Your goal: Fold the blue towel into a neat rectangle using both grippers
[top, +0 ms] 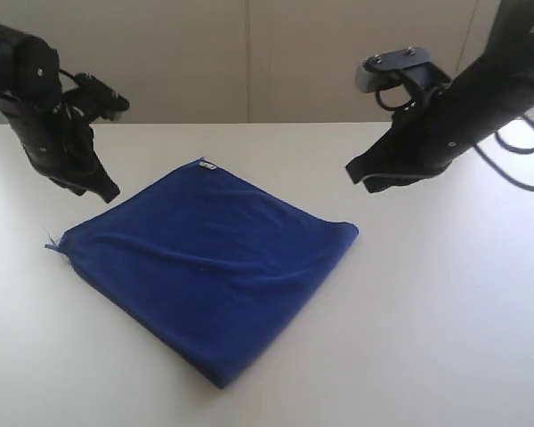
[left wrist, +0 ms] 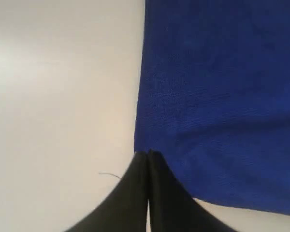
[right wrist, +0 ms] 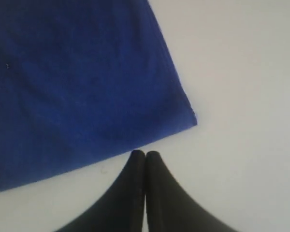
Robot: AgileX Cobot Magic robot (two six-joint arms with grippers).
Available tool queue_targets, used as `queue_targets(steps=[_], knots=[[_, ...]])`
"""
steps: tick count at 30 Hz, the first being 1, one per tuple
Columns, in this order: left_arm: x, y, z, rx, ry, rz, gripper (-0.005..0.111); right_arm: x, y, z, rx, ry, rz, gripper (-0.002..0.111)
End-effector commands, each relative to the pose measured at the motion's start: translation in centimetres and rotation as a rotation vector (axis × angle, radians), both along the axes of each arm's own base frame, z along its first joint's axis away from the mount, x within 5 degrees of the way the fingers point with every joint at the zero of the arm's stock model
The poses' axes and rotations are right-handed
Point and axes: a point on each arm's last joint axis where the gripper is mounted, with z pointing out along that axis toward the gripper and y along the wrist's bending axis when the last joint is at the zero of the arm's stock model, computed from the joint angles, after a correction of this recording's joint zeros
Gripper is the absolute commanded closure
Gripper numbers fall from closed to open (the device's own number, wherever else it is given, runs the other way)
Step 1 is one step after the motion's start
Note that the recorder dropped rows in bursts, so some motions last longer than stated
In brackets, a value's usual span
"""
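Blue towel (top: 205,258) lies on white table (top: 445,338) by beige wall (top: 249,62), left gripper (top: 107,190) and right gripper (top: 356,173) clenched empty.

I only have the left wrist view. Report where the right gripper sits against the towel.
Observer: The right gripper is shut and holds nothing. Its tips are just off the blue towel, beside its right-hand corner, over bare table.
Operator: Describe the towel's whole outline.
Observer: It lies flat as a four-sided pad that looks folded, turned so one corner points toward the exterior camera.
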Motion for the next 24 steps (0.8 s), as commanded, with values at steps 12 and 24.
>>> queue_targets(steps=[12,24], knots=[[-9.9,1.0,-1.2,-0.283,0.084,0.139,0.107,8.2,2.8,-7.3,-0.008,0.174,0.124,0.108],[-11.0,1.3,-2.8,-0.3,0.081,0.158,0.107,8.2,3.6,-11.7,-0.128,0.26,0.192,0.108]])
